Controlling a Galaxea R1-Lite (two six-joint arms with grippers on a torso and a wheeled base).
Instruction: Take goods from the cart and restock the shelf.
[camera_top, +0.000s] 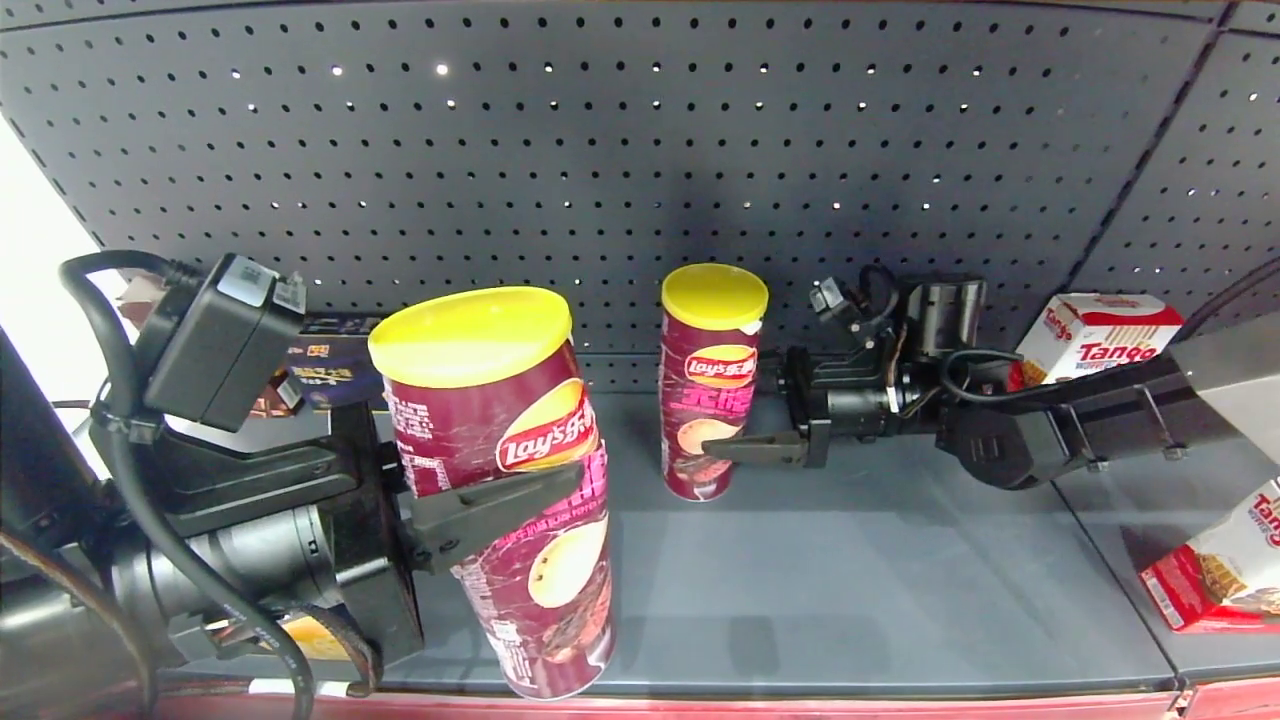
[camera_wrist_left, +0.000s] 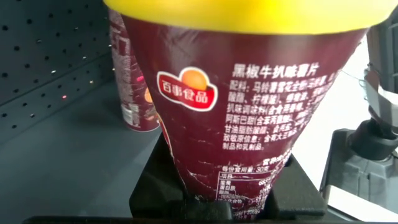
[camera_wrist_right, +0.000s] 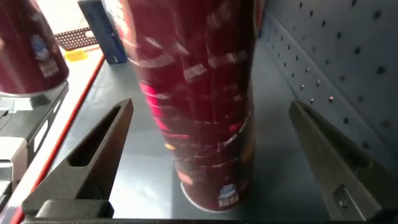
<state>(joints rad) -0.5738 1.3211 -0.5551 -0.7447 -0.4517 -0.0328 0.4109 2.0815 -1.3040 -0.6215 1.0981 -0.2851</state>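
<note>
Left pincer (camera_top: 505, 500) is pinching a can (camera_top: 500, 420) at mid-height, one finger pressed across its label. That held can is tilted, its yellow lid leaning off to one side, with its base down at the shelf's (camera_top: 850, 580) front lip. Whether the base touches the shelf I cannot tell.

Right pincer (camera_wrist_right: 210, 109) is spread wide around the second can (camera_top: 708, 400), one finger on each side and neither touching it. This can stands upright farther back on the shelf, near the pegboard (camera_top: 640, 150), so it looks already placed. The held one has yet to be stood up.

What could go wrong:
- Letting go of the held can at this tilt, so close to the lip, could send it toppling forward off the shelf. It likely needs righting and moving inward first.
- Pulling the right pincer back at a slant could hook a finger on the standing can and knock it over, since a tall, narrow can tips easily.
- Carrying the held can inward on a line toward the standing can could make the two collide, or bump the right arm reaching across the shelf.

Count:
- Two cans, one held and one standing.
- Two red-and-white boxes at the right, one (camera_top: 1095, 340) by the pegboard and one (camera_top: 1215, 565) lying nearer the front.
- One dark box (camera_top: 320, 370) at the back left.
</note>
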